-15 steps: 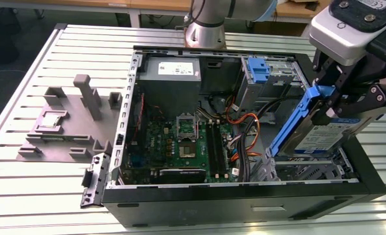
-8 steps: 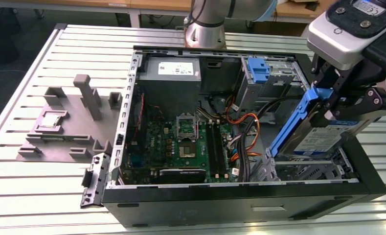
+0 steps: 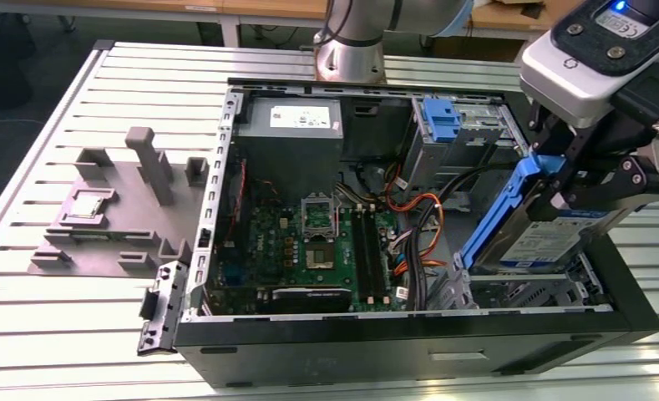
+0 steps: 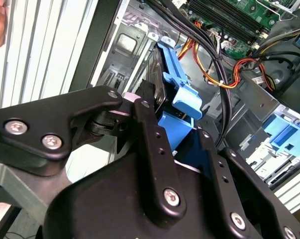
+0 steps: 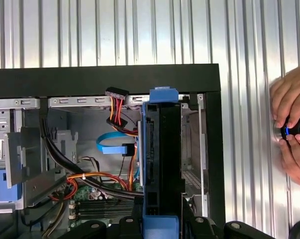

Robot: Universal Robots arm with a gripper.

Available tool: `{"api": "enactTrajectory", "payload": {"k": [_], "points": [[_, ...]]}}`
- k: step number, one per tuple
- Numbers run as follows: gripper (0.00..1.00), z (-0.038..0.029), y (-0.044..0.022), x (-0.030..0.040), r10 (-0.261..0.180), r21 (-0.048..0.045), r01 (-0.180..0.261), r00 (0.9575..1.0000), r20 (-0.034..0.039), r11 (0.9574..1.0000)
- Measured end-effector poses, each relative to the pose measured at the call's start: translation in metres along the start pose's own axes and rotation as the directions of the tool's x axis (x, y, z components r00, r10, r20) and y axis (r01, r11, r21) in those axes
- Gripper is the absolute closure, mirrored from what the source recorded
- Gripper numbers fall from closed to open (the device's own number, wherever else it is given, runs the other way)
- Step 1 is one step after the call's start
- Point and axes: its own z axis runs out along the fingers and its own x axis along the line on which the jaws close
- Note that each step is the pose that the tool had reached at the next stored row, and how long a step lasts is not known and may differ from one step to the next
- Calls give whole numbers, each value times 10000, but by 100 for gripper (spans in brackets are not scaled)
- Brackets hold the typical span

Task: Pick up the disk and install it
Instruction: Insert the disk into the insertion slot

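Observation:
The disk [image 3: 536, 242], a silver-grey drive with a white-and-blue label in a blue carrier, hangs tilted over the drive bay [image 3: 529, 288] at the open computer case's [image 3: 418, 351] corner on the exterior view's right. Its lower end dips into the case. My gripper [image 3: 569, 185] is shut on the carrier's upper part. In the second wrist view the black fingers [image 4: 150, 134] clamp the disk's blue carrier [image 4: 175, 84]. In the first wrist view the disk [image 5: 162, 149] stands edge-on in front of my gripper [image 5: 161, 226], next to the case wall.
Inside the case lie a motherboard [image 3: 318, 242], orange and black cables [image 3: 418, 225], a grey power-supply box [image 3: 296, 117] and an upright blue bracket [image 3: 441, 117]. A grey fixture [image 3: 118, 209] sits on the slatted table at the exterior view's left. A person's hands [image 5: 291, 124] hold a small device beside the case.

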Motion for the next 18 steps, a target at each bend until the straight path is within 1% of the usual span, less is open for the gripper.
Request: {"api": "enactTrajectory", "payload": {"k": [7, 18], "points": [[63, 44, 0, -6, -1, 0, 1, 10000, 1, 10000], [63, 143, 0, -16, -1, 0, 1, 10000, 0, 10000]]}}
